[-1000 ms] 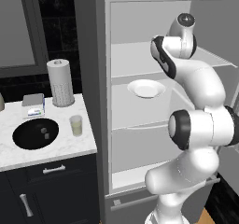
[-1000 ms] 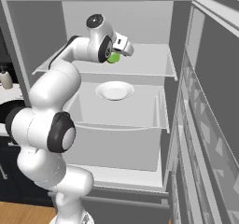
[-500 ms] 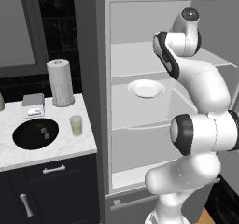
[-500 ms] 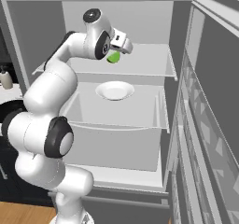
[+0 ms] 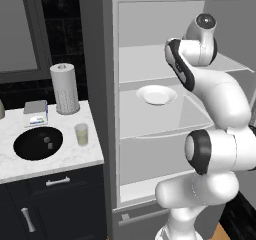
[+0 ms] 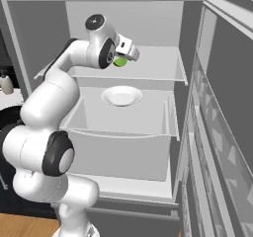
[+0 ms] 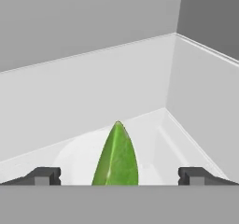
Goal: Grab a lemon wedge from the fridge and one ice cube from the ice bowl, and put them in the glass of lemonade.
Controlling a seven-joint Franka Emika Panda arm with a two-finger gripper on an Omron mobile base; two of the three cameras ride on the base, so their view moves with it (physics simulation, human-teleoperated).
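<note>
Lemon-fetching is the step in hand, and nothing is gripped yet. Farthest left, on the marble desk (image 5: 75, 159), the ice bowl (image 5: 38, 143) sits wide and black with a couple of cubes in it; just to its right stands the glass of lemonade (image 5: 81, 134), and behind them the paper-towel roll (image 5: 65, 88). Dark navy cabinets (image 5: 55, 204) run below the desk.

Right of that, the fridge (image 5: 95, 59) stands open with pale shelves. A white plate (image 5: 156, 94) rests on the middle shelf, apart from my target. My hand (image 6: 126, 53) reaches onto the upper shelf (image 6: 158, 65), fingers spread wide with nothing between the pads. The lemon wedge (image 7: 116, 157) lies on that shelf, pointed end away from me, centred between my two fingertips (image 7: 44, 175) in the hand view.

Next, I judge, I need to ease forward and down until the wedge sits squarely between the pads, then close. It is tiny and tapered, so it could squirt out if I pinch near the tip. The fridge's back corner is near, leaving little room ahead.
</note>
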